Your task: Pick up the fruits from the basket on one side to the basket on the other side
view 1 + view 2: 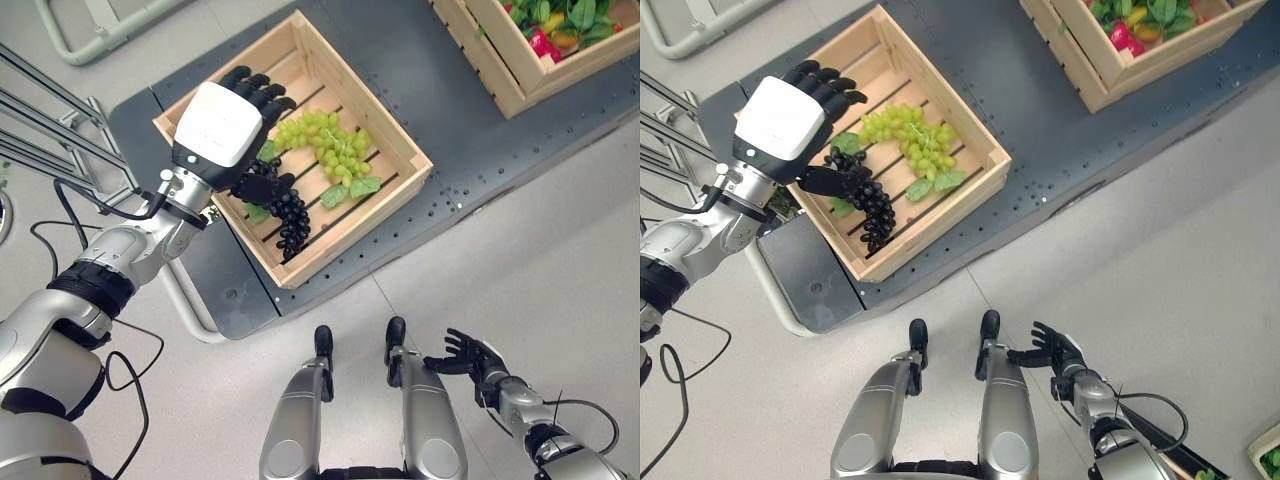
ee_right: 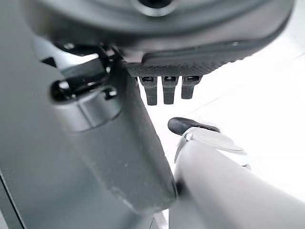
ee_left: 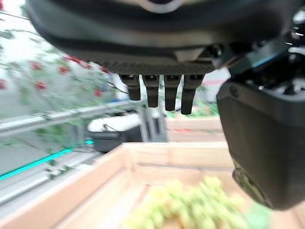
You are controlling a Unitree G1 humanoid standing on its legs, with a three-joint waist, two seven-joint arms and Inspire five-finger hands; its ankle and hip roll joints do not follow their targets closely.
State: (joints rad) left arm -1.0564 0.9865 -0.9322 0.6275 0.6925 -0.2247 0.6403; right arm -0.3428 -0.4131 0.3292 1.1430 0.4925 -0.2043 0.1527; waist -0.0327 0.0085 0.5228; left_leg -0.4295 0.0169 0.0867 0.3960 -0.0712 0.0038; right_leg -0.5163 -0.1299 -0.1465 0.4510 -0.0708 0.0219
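Note:
A wooden crate (image 1: 365, 90) on the dark platform holds a bunch of green grapes (image 1: 330, 145) and a bunch of dark grapes (image 1: 290, 220) with a few green leaves. My left hand (image 1: 215, 125) hovers over the crate's left part, open, its fingers spread above the slats and its thumb just over the top of the dark bunch. The left wrist view has the green grapes (image 3: 190, 205) below the straight fingers (image 3: 162, 95), with nothing held. A second crate (image 1: 520, 90) at the far right holds red, yellow and leafy produce. My right hand (image 1: 470, 355) hangs low at the right, open.
The dark platform (image 1: 480, 150) carries both crates with bare room between them. A metal rail frame (image 1: 50, 130) stands at the left beside my left arm. A grey tube frame (image 1: 90, 40) lies at the top left. Light floor surrounds the platform.

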